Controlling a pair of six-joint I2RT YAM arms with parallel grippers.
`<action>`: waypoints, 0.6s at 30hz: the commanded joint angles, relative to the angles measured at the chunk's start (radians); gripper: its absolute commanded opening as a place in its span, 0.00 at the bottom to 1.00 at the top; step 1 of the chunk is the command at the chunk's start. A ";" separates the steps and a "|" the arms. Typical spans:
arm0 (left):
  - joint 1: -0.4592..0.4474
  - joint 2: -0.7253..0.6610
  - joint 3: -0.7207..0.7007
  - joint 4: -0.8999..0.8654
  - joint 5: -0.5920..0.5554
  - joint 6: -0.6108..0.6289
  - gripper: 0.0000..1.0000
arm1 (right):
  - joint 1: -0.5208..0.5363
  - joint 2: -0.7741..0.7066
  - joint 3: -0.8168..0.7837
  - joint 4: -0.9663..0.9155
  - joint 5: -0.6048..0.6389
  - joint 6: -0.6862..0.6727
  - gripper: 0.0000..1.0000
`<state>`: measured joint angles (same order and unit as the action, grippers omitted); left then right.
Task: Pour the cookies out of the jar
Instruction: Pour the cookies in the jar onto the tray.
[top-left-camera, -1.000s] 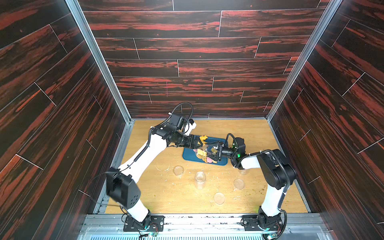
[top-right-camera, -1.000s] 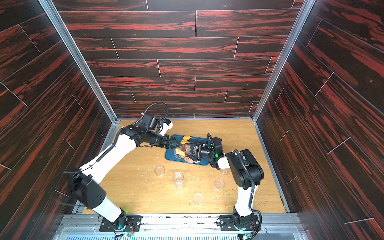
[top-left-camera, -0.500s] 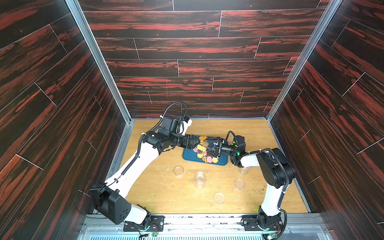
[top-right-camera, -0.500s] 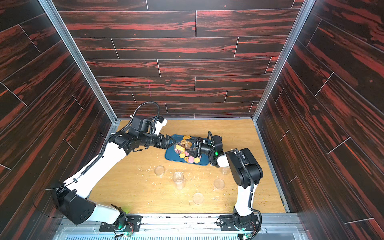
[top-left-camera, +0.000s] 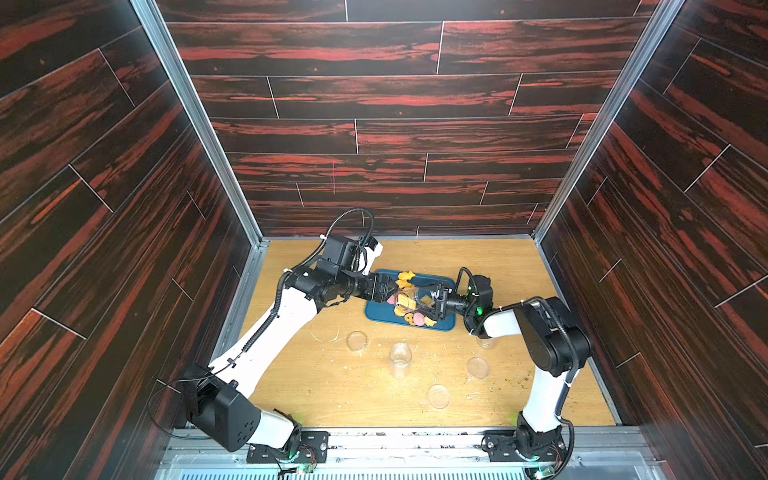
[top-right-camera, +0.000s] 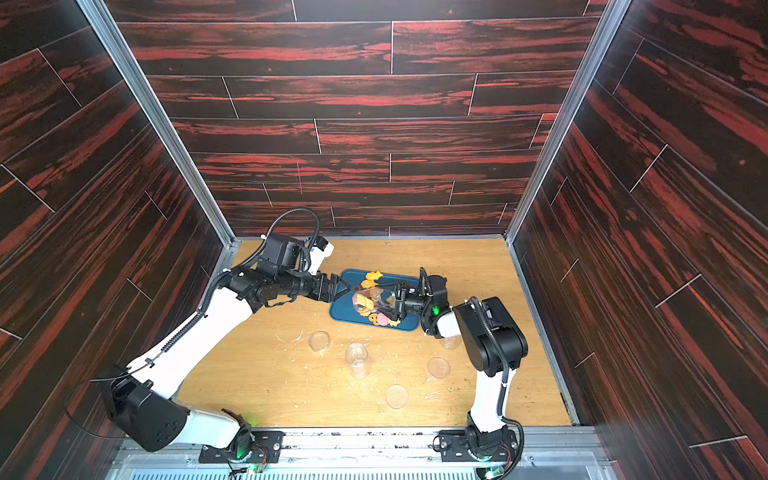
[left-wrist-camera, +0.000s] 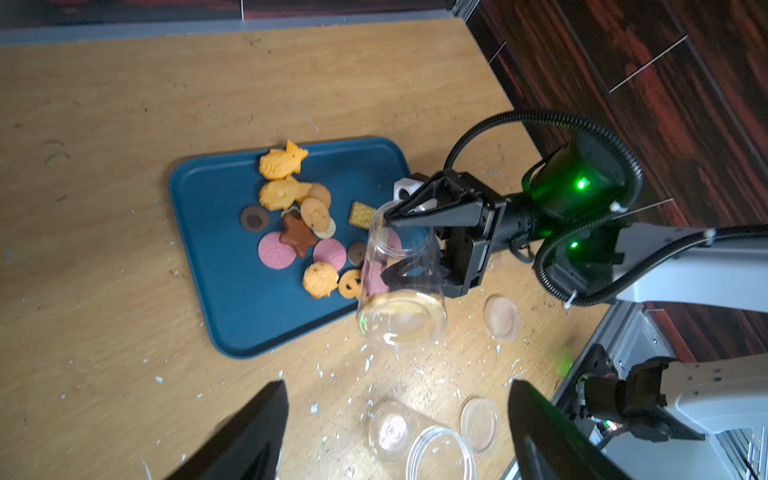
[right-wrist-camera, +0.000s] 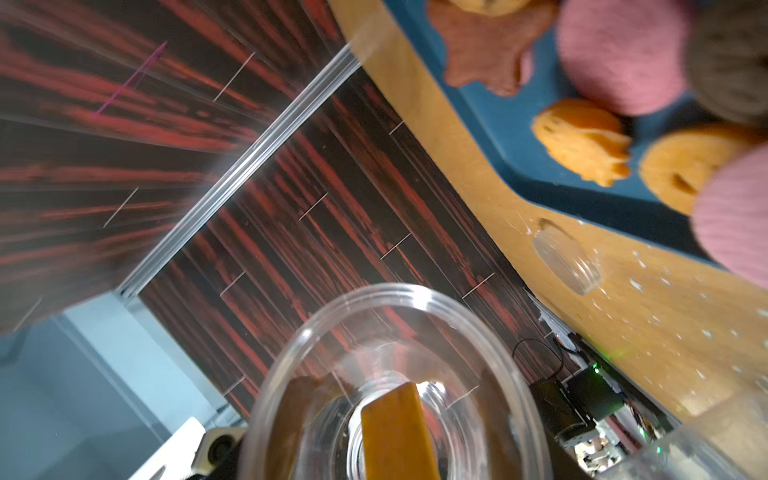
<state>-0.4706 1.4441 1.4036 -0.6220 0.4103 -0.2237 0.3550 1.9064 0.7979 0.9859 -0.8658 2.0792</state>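
A clear jar (top-left-camera: 409, 301) (top-right-camera: 368, 301) (left-wrist-camera: 401, 299) hangs tipped over the blue tray (top-left-camera: 376, 316) (top-right-camera: 409, 324) (left-wrist-camera: 232, 299), mouth toward the tray. My right gripper (top-left-camera: 436, 301) (top-right-camera: 395, 301) (left-wrist-camera: 388, 247) is shut on the jar. Several cookies (top-left-camera: 405, 276) (top-right-camera: 371, 277) (left-wrist-camera: 291, 216) (right-wrist-camera: 582, 141), pink, orange and brown, lie on the tray. An orange flat piece (right-wrist-camera: 395, 432) shows inside the jar (right-wrist-camera: 395, 291). My left gripper (top-left-camera: 388, 286) (top-right-camera: 338, 289) (left-wrist-camera: 398, 384) is open and empty at the tray's left end, apart from the jar.
An empty clear jar (top-left-camera: 400, 359) (left-wrist-camera: 399, 432) lies on the wooden table nearer the front. Clear lids (top-left-camera: 356, 340) (top-left-camera: 478, 368) (top-left-camera: 438, 395) lie around it. Another clear jar (top-left-camera: 486, 343) sits under my right forearm. Pale crumbs (left-wrist-camera: 370, 365) are scattered there.
The jar has shifted a little right and tipped further, and more cookies now lie on the tray's near part. My left arm's elbow has dropped lower; its gripper stays open.
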 joint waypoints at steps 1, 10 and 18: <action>0.003 -0.035 -0.014 -0.010 -0.002 0.023 0.87 | -0.031 -0.029 0.030 0.028 -0.021 0.183 0.67; 0.003 -0.040 -0.034 0.008 0.008 0.011 0.87 | -0.051 -0.169 0.011 -0.310 0.003 -0.017 0.69; 0.003 -0.013 -0.010 0.018 0.025 0.014 0.87 | -0.067 -0.103 0.036 -0.231 0.014 0.023 0.69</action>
<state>-0.4706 1.4422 1.3811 -0.6186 0.4198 -0.2176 0.2798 1.8084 0.8257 0.7609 -0.8619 2.0632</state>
